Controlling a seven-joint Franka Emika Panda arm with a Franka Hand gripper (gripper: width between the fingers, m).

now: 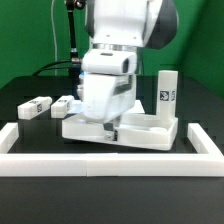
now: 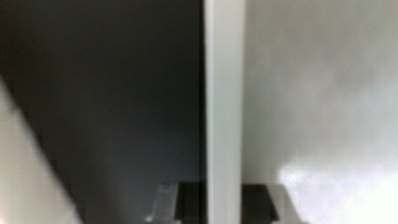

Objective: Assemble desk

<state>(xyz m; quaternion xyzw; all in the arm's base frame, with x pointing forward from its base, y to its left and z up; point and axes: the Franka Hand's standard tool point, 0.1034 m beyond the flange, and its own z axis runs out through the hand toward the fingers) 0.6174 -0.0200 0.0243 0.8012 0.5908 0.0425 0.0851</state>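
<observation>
White lying legs point(image 1: 36, 107): two on the black table point(image 1: 200, 112), at the exterior view's left, side by side, just apart.
Desk top point(image 1: 150, 135): flat on the table at centre, rim up, inside the border bars point(image 1: 110, 163).
End effector point(image 1: 110, 126): lowered onto the desk top, clenched; in the blurred wrist view a thin white wall runs between its dark pads point(image 2: 267, 203).
Upright leg point(image 1: 167, 92): stands at the desk top's far corner on the exterior view's right, tag facing the camera.
</observation>
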